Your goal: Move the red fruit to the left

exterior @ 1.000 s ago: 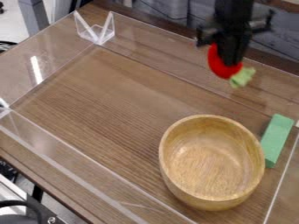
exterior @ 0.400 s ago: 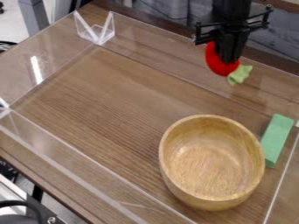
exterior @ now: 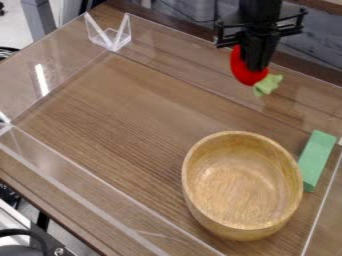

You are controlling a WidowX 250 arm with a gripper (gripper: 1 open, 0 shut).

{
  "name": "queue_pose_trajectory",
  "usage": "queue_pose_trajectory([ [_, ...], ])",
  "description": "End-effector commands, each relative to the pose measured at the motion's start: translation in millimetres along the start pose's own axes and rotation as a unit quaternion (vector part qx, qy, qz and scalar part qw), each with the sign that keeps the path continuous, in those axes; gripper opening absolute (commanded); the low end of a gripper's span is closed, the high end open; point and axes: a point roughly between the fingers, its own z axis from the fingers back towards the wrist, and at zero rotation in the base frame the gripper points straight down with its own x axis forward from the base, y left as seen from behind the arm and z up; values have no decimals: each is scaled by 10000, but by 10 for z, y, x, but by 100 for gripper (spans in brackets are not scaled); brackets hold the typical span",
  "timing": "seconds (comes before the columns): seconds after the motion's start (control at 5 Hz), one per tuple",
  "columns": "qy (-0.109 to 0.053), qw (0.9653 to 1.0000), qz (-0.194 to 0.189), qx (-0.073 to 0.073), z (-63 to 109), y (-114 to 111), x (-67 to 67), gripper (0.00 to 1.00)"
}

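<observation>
On the far left I'm seeing only bare wooden table [exterior: 107,110] inside the clear tray, which I judge is where I'm heading. Right of centre the wooden bowl [exterior: 242,184] is sitting, with the green block [exterior: 317,158] beside it. Above them my gripper [exterior: 254,55] is clenching the red fruit [exterior: 249,66], suspended in mid-carry. Next I'm expecting to sweep leftward, then lower.

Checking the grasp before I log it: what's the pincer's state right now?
Pincer: closed on the red fruit, held above the table.
</observation>
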Motion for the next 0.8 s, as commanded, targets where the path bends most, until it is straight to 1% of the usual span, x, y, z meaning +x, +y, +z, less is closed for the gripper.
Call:
queue_pose_trajectory([
  [0.0, -176, 9994, -225, -201, 193, 40, 72, 0],
  [0.2, -112, 9973, -702, -194, 171, 54, 36, 0],
  [0.4, -40, 9931, -1154, -191, 122, 32, -17, 0],
  [0.6, 30, 9870, -1592, -199, 72, 14, -44, 0],
])
